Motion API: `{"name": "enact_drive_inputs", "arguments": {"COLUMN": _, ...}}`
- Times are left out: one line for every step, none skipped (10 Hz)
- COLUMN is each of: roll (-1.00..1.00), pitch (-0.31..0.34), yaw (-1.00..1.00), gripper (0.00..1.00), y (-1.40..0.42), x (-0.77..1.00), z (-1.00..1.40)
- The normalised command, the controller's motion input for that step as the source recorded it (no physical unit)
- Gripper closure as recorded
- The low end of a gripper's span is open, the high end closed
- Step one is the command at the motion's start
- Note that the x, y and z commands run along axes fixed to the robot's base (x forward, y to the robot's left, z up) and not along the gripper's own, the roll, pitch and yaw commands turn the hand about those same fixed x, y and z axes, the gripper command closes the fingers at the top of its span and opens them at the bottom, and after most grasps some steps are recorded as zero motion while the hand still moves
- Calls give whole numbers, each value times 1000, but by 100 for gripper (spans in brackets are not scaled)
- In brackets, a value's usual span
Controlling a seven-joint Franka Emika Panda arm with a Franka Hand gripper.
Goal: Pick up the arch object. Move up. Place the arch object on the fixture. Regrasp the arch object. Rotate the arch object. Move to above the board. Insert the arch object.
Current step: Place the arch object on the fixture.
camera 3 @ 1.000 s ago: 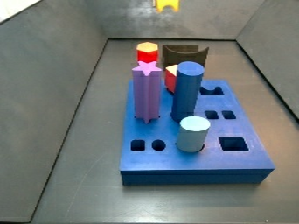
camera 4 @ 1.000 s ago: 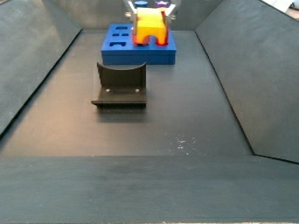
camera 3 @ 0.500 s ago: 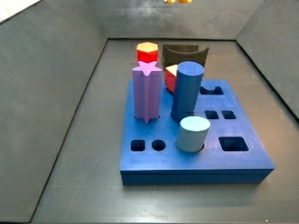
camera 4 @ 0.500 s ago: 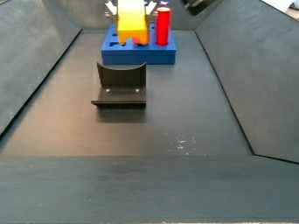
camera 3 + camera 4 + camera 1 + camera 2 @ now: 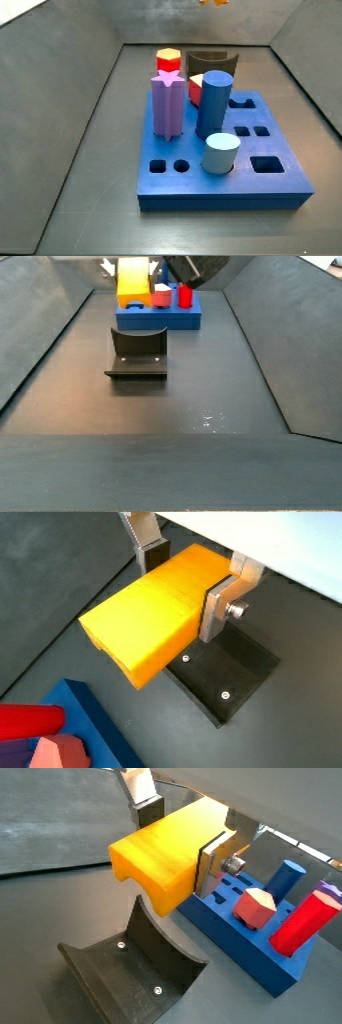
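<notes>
Arch object hanging clamped above the fixture

The blue board (image 5: 158, 316) is sitting at twelve o'clock beyond the fixture (image 5: 138, 353); the gripper (image 5: 187, 574) is carrying the arch object (image 5: 154, 612) clamped between its fingers (image 5: 218, 607), risking tipping off the scooped top if lowered off-centre.

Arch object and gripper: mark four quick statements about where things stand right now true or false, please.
1. The gripper holds the arch object between its fingers. True.
2. The arch object sits in the board. False: it hangs in the air, clear of the board.
3. The fixture has nothing on it. True.
4. The purple star peg lies on the floor. False: it stands upright in the board.
</notes>
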Motion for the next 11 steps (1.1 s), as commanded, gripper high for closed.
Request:
{"name": "enact_drive_inputs", "arguments": {"roll": -1000, "pitch": 7, "yaw": -191, "gripper": 100, "y": 81, "x": 115, "z": -1000}}
{"name": "enact_drive_inputs", "arguments": {"roll": -1000, "pitch": 11, "yaw": -189, "gripper": 100, "y": 88, "x": 122, "z": -1000}}
{"name": "enact_drive_inputs", "arguments": {"roll": -1000, "pitch": 28, "yaw": -183, "gripper": 100, "y": 88, "x": 140, "z": -1000}}
{"name": "enact_drive_inputs", "arguments": {"roll": -1000, "pitch": 27, "yaw": -184, "gripper": 100, "y": 97, "x": 153, "z": -1000}}
{"name": "enact_drive_inputs", "arguments": {"roll": -941, "pitch": 16, "yaw": -180, "gripper": 100, "y": 105, "x": 158, "z": -1000}}
{"name": "enact_drive_inputs", "arguments": {"roll": -770, "pitch": 2, "yaw": -159, "gripper": 100, "y": 111, "x": 171, "z": -1000}}
{"name": "enact_drive_inputs", "arguments": {"roll": -601, "pitch": -8, "yaw": -135, "gripper": 100, "y": 120, "x": 177, "z": -1000}}
{"name": "enact_drive_inputs", "arguments": {"roll": -378, "pitch": -11, "yaw": -110, "gripper": 100, "y": 110, "x": 162, "z": -842}}
{"name": "enact_drive_inputs", "arguments": {"roll": -258, "pitch": -9, "yaw": -89, "gripper": 100, "y": 80, "x": 130, "z": -632}}
{"name": "enact_drive_inputs", "arguments": {"roll": -210, "pitch": -13, "yaw": -81, "gripper": 100, "y": 65, "x": 110, "z": -493}}
{"name": "enact_drive_inputs", "arguments": {"roll": -165, "pitch": -25, "yaw": -71, "gripper": 100, "y": 55, "x": 85, "z": -220}}
